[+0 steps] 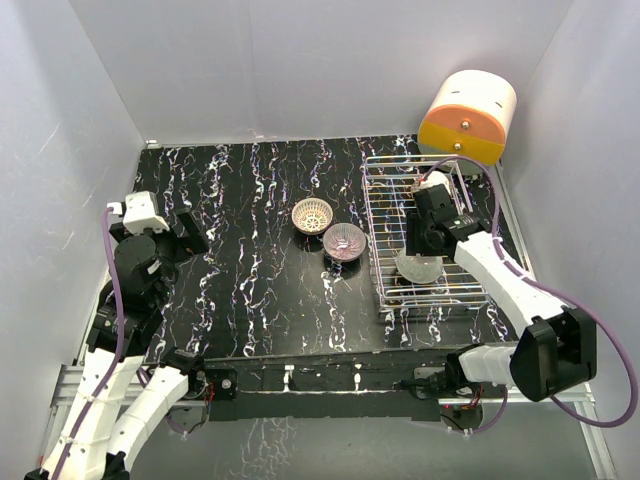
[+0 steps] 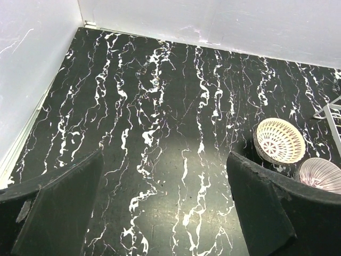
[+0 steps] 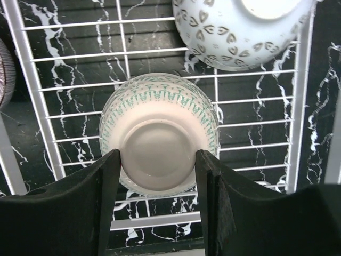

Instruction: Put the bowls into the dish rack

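Clamping upturned bowl [image 3: 159,106] by foot ring in dish rack [image 3: 33,96]: right end effector [image 3: 159,157].

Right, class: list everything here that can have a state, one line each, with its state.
dish rack: partly loaded.
green-patterned bowl: upside down in the dish rack.
second racked bowl: upside down.
lattice bowl: upright on the table.
purplish bowl: upright on the table.
left gripper: open, empty.
right gripper: shut on the green-patterned bowl, at its foot ring.
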You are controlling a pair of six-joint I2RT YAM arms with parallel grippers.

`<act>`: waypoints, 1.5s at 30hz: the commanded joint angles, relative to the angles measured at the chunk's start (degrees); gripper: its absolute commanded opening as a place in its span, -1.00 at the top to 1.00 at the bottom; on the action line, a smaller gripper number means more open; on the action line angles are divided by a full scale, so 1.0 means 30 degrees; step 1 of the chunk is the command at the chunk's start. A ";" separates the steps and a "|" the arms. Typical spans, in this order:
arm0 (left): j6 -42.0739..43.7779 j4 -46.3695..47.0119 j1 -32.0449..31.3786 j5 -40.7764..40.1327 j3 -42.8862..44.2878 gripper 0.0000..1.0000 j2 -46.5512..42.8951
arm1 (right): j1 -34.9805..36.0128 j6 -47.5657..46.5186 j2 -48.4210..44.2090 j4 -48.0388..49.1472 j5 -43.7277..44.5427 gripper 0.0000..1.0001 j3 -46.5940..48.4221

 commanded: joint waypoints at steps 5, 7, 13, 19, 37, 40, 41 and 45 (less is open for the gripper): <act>-0.0176 0.0374 -0.0086 0.0421 -0.0382 -0.94 -0.0746 | -0.0365 0.1312 -0.1482 -0.0393 0.3061 0.20 0.0202; -0.0178 0.0373 -0.0190 0.0395 -0.0466 -0.94 -0.0876 | -0.0565 0.1197 -0.1377 -0.0453 0.3075 0.20 0.0203; -0.0293 0.0340 -0.0450 0.0327 -0.0619 -0.94 -0.1258 | -0.1821 0.0897 -0.0941 -0.0589 0.3151 0.20 0.0319; -0.0295 0.0435 -0.0716 0.0106 -0.0900 -0.94 -0.1675 | -0.3820 0.0202 -0.0316 -0.0505 0.3060 0.21 0.0400; -0.0214 0.0526 -0.1028 -0.0453 -0.1433 -0.94 -0.2302 | -0.4847 -0.0473 0.0692 0.0435 0.0547 0.07 -0.0094; -0.0123 0.0520 -0.1068 -0.0597 -0.1473 -0.94 -0.2362 | -0.4836 -0.0544 0.0740 0.0436 0.0445 0.08 -0.0076; -0.0094 0.0538 -0.1055 -0.0618 -0.1497 -0.94 -0.2384 | -0.4843 -0.0551 0.0756 0.0422 0.0357 0.09 -0.0067; -0.0090 0.0633 -0.1055 -0.0589 -0.1547 -0.94 -0.2391 | -0.4835 -0.0708 0.0971 0.0349 -0.0229 0.10 0.0024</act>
